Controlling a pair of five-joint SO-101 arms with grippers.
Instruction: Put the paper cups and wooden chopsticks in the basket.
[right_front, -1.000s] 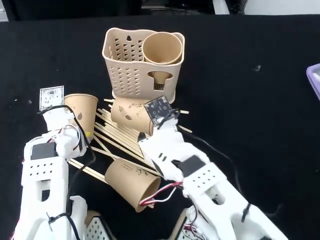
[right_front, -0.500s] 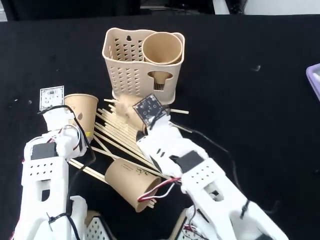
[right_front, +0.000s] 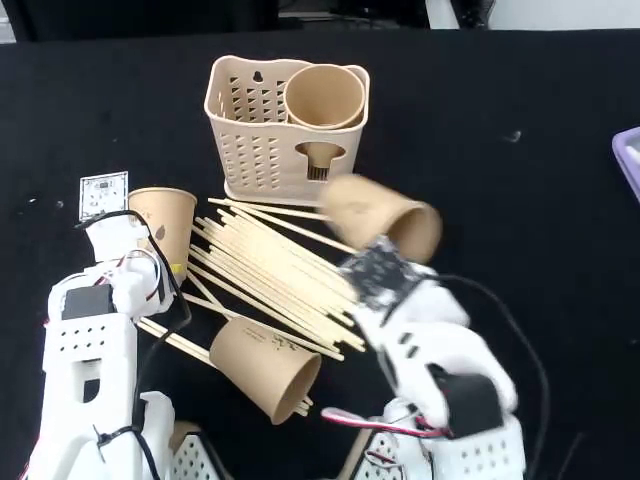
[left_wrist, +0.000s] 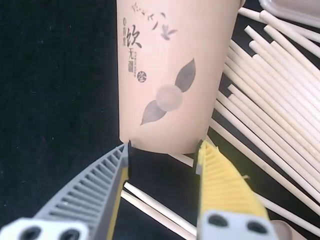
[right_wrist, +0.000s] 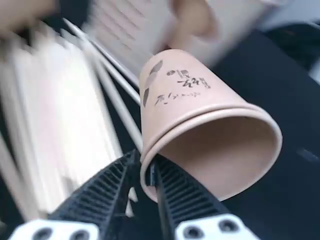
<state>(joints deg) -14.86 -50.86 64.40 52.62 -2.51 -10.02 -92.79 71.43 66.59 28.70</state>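
My right gripper (right_wrist: 147, 170) is shut on the rim of a paper cup (right_wrist: 200, 120), holding it tilted in the air to the right of the chopsticks (right_front: 270, 265); in the high view that cup (right_front: 385, 215) hangs in front of the basket's right corner. The beige basket (right_front: 245, 150) holds another cup (right_front: 323, 97). My left gripper (left_wrist: 164, 152) stands open, one fingertip on each side of the bottom end of a printed cup (left_wrist: 170, 75). This cup (right_front: 165, 225) stands left of the chopstick pile. A third cup (right_front: 262, 365) lies on its side between the arms.
A small white square board on the left arm's wrist shows left of the standing cup. A purple object (right_front: 628, 155) shows at the table's right edge. The black table (right_front: 520, 220) is bare to the right of the basket.
The right gripper has lifted its cup off the chopstick pile and swung it up and to the right. The left arm has kept still.
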